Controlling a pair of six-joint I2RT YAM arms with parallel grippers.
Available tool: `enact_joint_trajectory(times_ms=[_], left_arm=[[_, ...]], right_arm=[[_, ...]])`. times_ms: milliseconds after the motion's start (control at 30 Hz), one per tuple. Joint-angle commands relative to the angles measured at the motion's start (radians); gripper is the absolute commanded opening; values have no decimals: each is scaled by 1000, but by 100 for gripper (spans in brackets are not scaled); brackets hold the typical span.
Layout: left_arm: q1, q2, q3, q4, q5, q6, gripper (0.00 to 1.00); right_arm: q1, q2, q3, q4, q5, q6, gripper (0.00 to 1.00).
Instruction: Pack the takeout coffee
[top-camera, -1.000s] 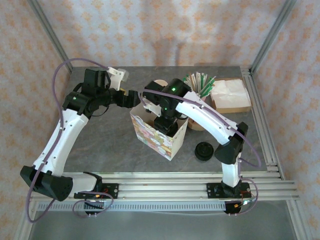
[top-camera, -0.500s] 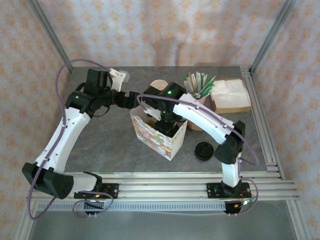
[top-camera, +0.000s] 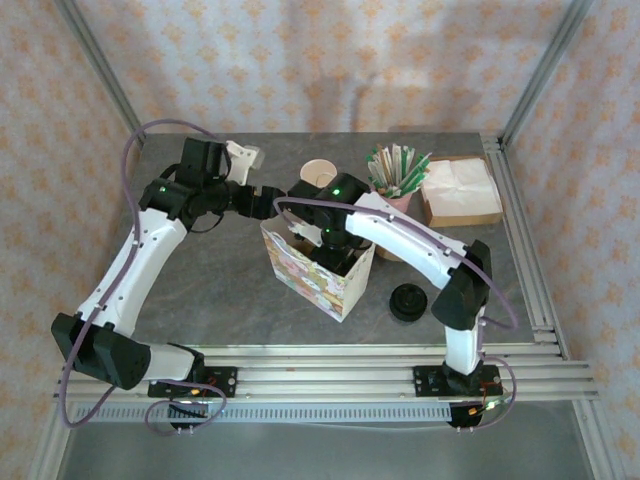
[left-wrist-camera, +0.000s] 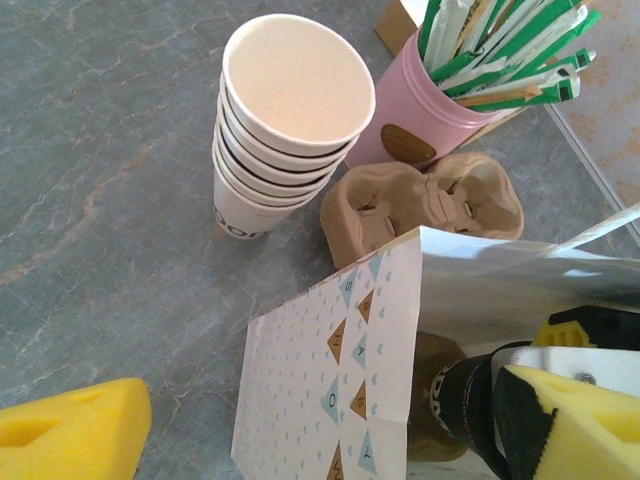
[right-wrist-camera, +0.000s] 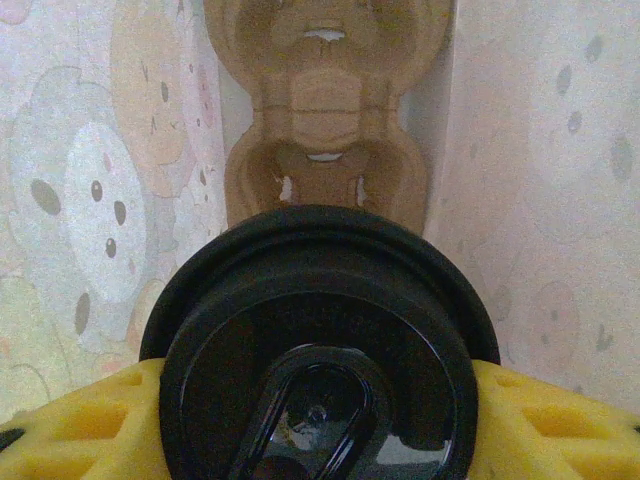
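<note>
We have the right gripper (right-wrist-camera: 320, 425) with its two yellow pads (right-wrist-camera: 85, 425) closed on the coffee (right-wrist-camera: 320, 340), one pad at each side just under the black lid (right-wrist-camera: 250, 290), and we look down on this lid from above. The coffee stands upright inside the paper bag (top-camera: 300, 275), between the printed walls, and it is not yet at the bottom.

The relation that matters is the one straight below. A brown cardboard carrier (right-wrist-camera: 325, 120) lies on the floor of the bag, and its long axis runs away from the wrist camera, so one pocket is near and one is far. The lid hides the near end, so we cannot tell if the cup is exactly over a pocket. We judge it is close to the near one, and that the coming move is a short way down, maybe with a small shift forward.

The left gripper (left-wrist-camera: 320, 430) is wide open and holds nothing. The edge of the bag stands between its fingers, on the side toward the stack of empty cups (left-wrist-camera: 290, 120).
</note>
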Motion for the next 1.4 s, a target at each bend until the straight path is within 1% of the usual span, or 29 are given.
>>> enact_joint_trajectory(times_ms=[0,367,700,1133,1367], left_arm=[[8,10,-16,-34,21,31,90],[6,34,-14,-62,-10,44,89],[3,36,-14,-65,-23,47,88],[-4,58,-9,-80,-40,55,87],[-12,64,-6,-86,-42,61,87]], right_arm=[[-5,-55,-30,24,25,7,42],[-6,-115,-132,105,18,13,42],[-6,-115,-187,147,1,11,41],[-5,-145,-296,246,-29,13,39],[-5,-141,-315,284,-54,13,38]])
